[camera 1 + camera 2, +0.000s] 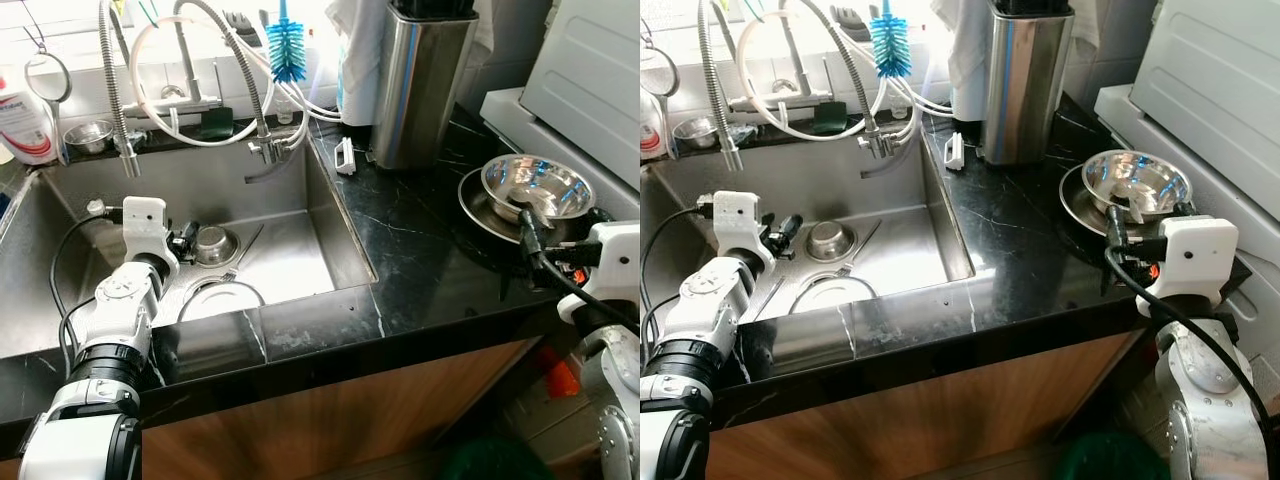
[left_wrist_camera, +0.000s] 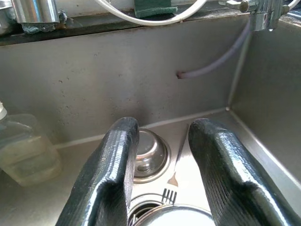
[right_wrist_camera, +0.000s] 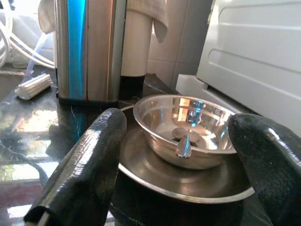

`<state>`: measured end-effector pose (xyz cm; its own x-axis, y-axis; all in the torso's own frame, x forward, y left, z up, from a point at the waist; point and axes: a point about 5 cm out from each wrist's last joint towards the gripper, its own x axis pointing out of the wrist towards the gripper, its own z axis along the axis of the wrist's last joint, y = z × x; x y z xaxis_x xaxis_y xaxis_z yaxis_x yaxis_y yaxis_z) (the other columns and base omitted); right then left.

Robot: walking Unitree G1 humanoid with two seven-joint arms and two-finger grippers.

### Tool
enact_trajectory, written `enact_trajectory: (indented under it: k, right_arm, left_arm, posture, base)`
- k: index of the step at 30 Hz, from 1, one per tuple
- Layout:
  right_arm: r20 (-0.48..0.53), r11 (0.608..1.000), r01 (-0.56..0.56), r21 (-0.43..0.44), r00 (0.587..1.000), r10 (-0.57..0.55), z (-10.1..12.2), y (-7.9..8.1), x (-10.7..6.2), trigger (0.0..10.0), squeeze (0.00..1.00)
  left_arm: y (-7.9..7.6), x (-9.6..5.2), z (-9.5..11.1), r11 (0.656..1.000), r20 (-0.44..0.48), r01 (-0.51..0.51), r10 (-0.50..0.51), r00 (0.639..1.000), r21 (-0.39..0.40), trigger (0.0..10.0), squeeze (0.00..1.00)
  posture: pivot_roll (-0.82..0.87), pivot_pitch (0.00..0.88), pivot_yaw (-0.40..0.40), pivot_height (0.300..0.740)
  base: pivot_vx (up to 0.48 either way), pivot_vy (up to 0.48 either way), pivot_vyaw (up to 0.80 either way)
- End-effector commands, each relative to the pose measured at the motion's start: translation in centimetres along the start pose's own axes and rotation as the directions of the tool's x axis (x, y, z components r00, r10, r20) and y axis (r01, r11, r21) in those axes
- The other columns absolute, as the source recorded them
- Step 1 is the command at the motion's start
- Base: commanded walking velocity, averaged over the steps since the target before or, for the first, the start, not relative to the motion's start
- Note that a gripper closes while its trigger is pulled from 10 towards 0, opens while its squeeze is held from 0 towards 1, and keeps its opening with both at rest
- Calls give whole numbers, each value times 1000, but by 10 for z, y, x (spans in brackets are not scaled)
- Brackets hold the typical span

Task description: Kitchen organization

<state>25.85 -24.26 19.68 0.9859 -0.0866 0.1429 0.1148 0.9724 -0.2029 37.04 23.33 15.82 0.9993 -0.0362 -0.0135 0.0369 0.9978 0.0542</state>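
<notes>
A shiny steel bowl (image 1: 535, 187) with a spoon (image 3: 183, 141) in it sits on a steel plate (image 1: 475, 205) on the black counter at the right. My right gripper (image 1: 527, 228) is open at the bowl's near rim, its fingers (image 3: 94, 160) spread narrower than the bowl (image 3: 188, 125). In the sink (image 1: 300, 200), my left gripper (image 1: 185, 240) hangs open well above the bottom. Beyond its fingers (image 2: 113, 165) lie the round drain strainer (image 2: 148, 155), a fork (image 2: 171, 181) and the rim of a round steel dish (image 1: 220, 297).
A tall steel canister (image 1: 420, 85) stands at the back of the counter, with a small white brush (image 1: 345, 155) beside it. A white appliance (image 1: 590, 70) bounds the right side. Faucet hoses (image 1: 120, 100) and a blue bottle brush (image 1: 287, 50) hang over the sink. A clear bottle (image 2: 23, 150) stands in the sink.
</notes>
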Motion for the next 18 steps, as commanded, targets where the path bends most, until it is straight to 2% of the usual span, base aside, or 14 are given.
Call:
enact_trajectory:
  k: [1,5,18]
  right_arm:
    - [-36,1000,-16,-5,999,16,-3,1,2,10000,0]
    - [-91,1000,-2,-8,996,1,-11,-2,4,10000,0]
    - [-91,1000,2,-10,996,-3,-11,-2,10,10000,0]
  left_arm:
    - [3,-2,1,1000,3,-4,4,1000,7,10000,0]
    - [4,-3,-1,1000,-4,-4,4,1000,10,10000,0]
    - [3,-4,-2,1000,-6,-3,3,1000,7,10000,0]
  posture:
    - [-1,29,27,740]
    - [-1,42,29,740]
    - [7,50,30,740]
  base:
    - [0,0,0]
    - [0,0,0]
    - [0,0,0]
